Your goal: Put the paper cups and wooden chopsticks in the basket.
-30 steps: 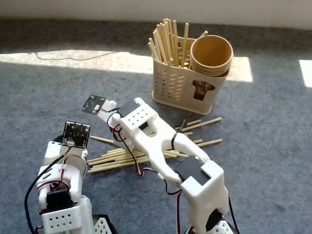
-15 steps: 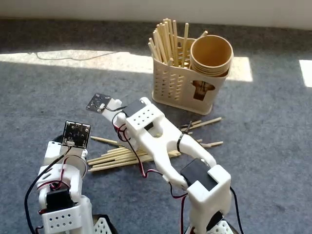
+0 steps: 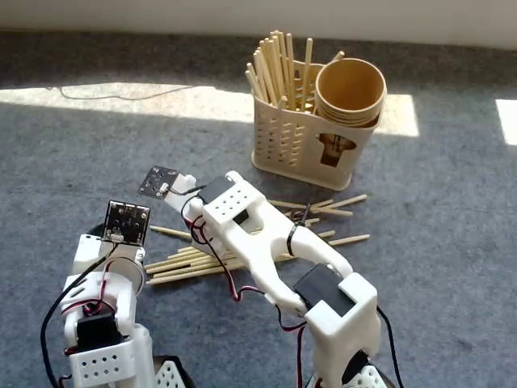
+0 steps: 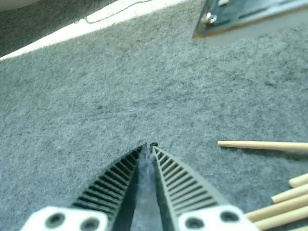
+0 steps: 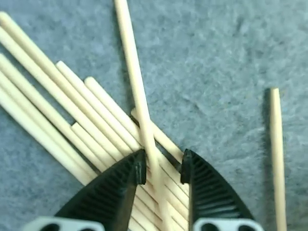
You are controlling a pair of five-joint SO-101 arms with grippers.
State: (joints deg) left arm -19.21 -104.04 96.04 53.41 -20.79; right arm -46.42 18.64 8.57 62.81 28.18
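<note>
Jaws of your right gripper (image 5: 162,166) stand apart astride one loose chopstick (image 5: 136,91); on your left gripper (image 4: 149,146) they meet, empty. Your right arm (image 3: 266,242) hides part of the pile (image 3: 182,263); the paper cups (image 3: 350,93) sit in the basket (image 3: 283,149).

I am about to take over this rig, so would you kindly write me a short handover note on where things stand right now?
Left claw: shut, empty, close to the carpet near the loose chopsticks.
Right claw: open, straddling one chopstick that lies across the pile.
Done: stacked paper cups and a bundle of chopsticks stand in the basket.
To do: the loose chopsticks on the carpet must go into the basket.
</note>
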